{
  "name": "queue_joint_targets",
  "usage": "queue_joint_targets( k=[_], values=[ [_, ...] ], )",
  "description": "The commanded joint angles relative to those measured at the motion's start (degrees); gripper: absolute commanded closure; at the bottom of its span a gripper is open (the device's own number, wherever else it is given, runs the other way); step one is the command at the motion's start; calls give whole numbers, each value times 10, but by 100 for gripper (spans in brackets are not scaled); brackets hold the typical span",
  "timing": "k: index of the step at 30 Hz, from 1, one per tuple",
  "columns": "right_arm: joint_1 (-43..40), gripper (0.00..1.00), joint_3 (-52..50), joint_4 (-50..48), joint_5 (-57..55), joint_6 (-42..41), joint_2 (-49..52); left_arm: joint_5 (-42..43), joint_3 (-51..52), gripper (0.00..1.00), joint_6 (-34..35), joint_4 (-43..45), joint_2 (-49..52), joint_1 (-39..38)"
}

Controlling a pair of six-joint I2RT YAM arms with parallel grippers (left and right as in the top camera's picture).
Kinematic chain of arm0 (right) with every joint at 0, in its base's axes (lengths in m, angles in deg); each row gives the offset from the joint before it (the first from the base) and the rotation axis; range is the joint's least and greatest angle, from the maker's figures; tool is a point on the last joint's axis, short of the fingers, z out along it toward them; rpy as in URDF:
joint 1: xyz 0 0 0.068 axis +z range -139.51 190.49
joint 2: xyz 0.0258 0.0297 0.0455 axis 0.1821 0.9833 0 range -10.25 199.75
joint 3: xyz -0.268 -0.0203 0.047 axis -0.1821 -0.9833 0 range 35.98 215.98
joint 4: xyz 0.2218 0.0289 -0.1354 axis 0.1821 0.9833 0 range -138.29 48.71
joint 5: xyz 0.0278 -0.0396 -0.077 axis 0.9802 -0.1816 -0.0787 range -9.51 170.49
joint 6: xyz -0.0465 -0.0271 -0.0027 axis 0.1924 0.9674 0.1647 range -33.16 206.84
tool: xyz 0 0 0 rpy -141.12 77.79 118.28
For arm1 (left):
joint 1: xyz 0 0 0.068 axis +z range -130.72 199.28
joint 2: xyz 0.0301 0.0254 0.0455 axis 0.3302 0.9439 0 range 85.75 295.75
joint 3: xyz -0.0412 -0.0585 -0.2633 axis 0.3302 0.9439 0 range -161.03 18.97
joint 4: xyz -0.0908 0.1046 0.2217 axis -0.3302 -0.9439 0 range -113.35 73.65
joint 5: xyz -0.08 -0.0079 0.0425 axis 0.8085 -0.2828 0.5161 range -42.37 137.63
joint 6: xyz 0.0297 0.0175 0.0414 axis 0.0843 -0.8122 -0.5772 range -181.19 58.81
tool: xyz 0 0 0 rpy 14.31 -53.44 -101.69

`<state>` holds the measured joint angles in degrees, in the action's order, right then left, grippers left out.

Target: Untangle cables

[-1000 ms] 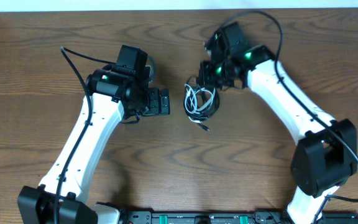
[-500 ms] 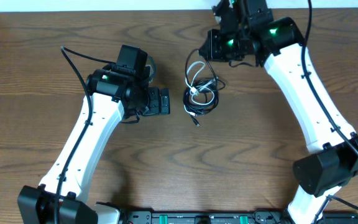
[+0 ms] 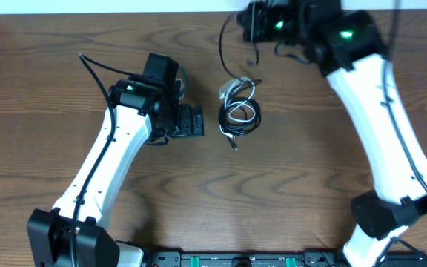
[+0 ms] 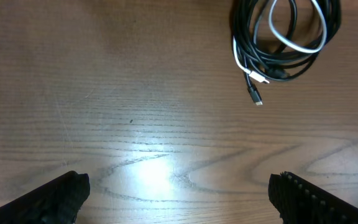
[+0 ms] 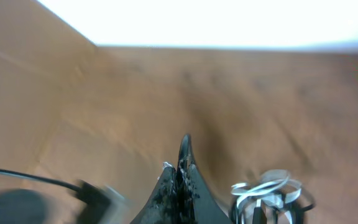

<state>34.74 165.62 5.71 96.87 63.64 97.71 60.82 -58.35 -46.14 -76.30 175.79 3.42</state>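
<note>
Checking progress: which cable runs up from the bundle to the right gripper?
One black cable: it arcs up to the right gripper; the white cable lies coiled below.

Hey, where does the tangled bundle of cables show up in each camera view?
Overhead: the cable bundle lies on the table, upper centre of the picture.
Left wrist: the cable bundle is in the top right corner.
Right wrist: the cable bundle is at the bottom right, blurred.
Shared landmark: the white cable looping among the black coils.
</note>
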Motion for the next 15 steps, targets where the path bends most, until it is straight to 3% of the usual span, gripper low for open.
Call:
queue_joint_targets(
  k=[1,15],
  values=[
    [0,99,76,-3,-46,10,-42,-2,3,2,3,-1,6,0],
    [0,99,220,-69,-63,-1,-44,-2,3,2,3,-2,6,0]
  ],
)
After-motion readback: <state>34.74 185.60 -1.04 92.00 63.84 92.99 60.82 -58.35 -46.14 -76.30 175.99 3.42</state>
